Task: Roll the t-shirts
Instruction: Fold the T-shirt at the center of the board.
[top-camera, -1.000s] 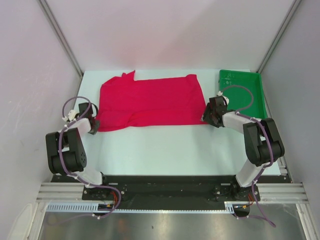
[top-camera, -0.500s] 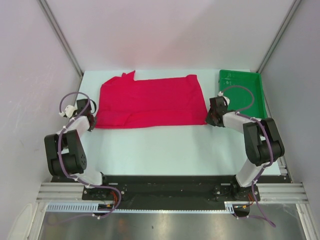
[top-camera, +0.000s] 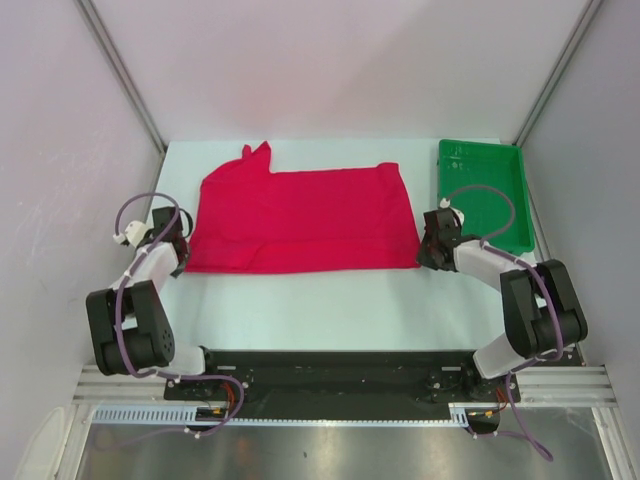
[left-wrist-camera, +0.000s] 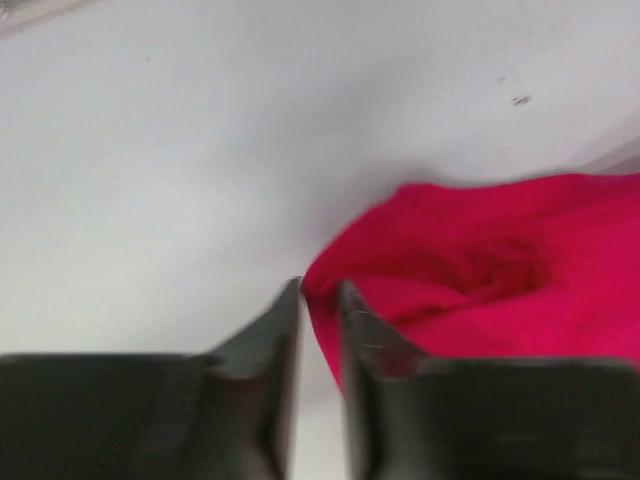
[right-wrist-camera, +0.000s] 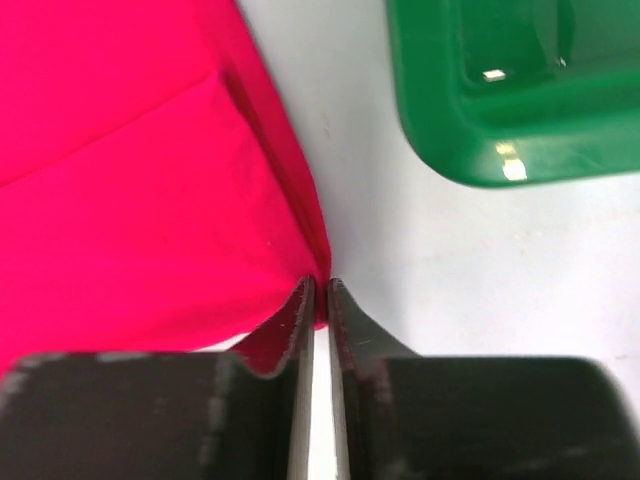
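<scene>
At the left gripper (left-wrist-camera: 318, 292) tips: nearly closed fingers (left-wrist-camera: 270, 350) are letting go of the crimson t-shirt (top-camera: 300, 215) corner | right gripper (right-wrist-camera: 318, 288): fingers clamp the opposite near corner, green tray (right-wrist-camera: 450, 140) just beyond | t-shirt lies flat on the white table (top-camera: 320, 300) between them.

Bright even light, left wrist view blurred

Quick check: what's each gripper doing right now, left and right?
Left gripper: slightly open, letting go of the left edge of the t-shirt.
Right gripper: closed, pinching the t-shirt's near right corner.
</scene>
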